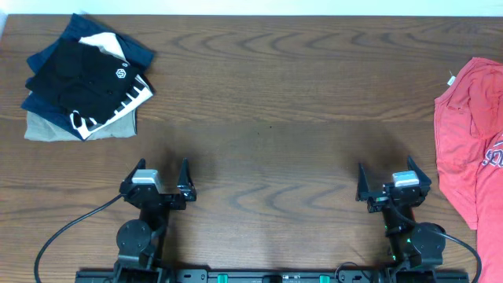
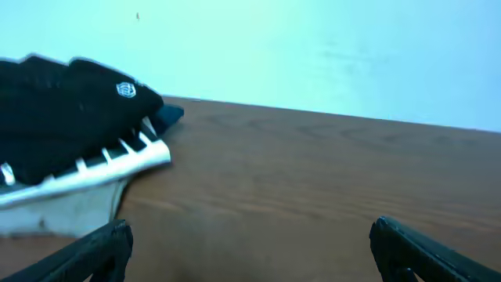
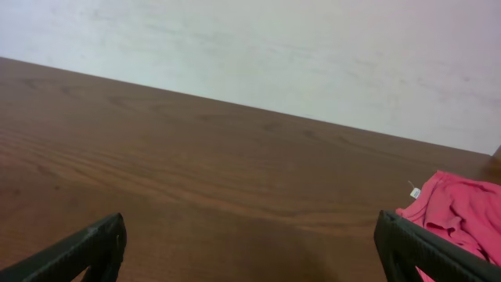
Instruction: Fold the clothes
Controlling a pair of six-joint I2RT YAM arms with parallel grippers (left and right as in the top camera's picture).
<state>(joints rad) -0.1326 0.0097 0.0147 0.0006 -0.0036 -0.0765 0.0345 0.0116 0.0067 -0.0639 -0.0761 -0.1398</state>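
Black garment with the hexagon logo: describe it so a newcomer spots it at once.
On the wooden table, look at the far-left corner, where a stack of clothes sits. The black garment lies on top; its white hexagon logo sets it apart from the navy piece, white shirt and beige piece beneath.

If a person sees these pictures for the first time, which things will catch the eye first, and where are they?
The eye goes first to the black garment with its small white hexagon logo, on top of a stack of other clothes at the far left corner of the wooden table. Next comes the red T-shirt, lying loosely at the right edge. Near the front, the left gripper and the right gripper both stand open and empty.
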